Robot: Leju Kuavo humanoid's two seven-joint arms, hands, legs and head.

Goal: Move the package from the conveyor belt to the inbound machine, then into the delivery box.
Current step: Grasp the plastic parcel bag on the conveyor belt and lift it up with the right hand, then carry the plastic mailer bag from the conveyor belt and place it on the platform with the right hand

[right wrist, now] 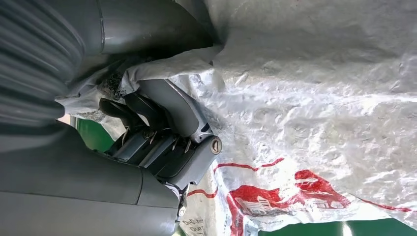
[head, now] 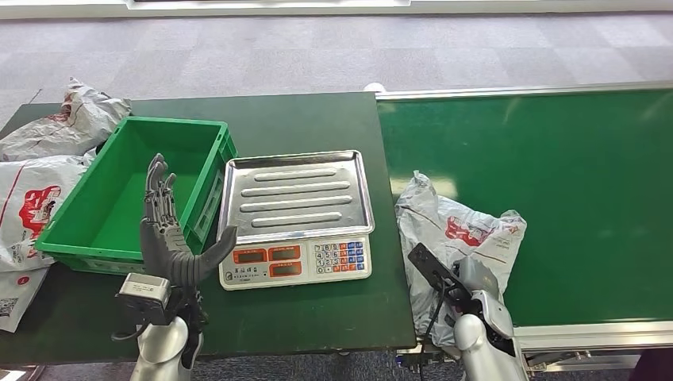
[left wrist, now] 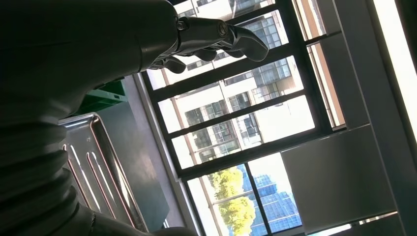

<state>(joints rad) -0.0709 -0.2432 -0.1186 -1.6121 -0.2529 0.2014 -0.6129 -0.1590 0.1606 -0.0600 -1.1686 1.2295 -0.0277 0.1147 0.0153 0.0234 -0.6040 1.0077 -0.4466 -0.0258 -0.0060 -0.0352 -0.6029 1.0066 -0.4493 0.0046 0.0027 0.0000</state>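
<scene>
My right hand [head: 464, 284] is on the package [head: 460, 226], a crumpled grey poly mailer with red print lying at the near-left corner of the conveyor belt [head: 571, 182], just beside the bench [head: 317, 119]. From the right wrist view the fingers [right wrist: 162, 142] are curled into the plastic with folds of the bag [right wrist: 319, 98] bunched over them, so I read this as a grip taken. Whether the bag has left the belt surface I cannot tell; from the head view it looks to be resting there. My left hand [head: 171, 230] is raised over the bench between the green delivery box [head: 127, 190] and the scale, fingers spread and upright, holding nothing. The inbound machine [head: 298, 214], a steel-pan weighing scale with a keypad, sits mid-bench with its pan bare. The delivery box, touching the scale's left side, shows only its green floor. Other mailers [head: 48, 167] lie heaped at the bench's far left, outside the box. Judgement on progress: early. Pickup is under way at best; the transfer to the scale pan and the drop into the box both remain. The carry leftward is short, but the bag is limp and may sag or slip.
</scene>
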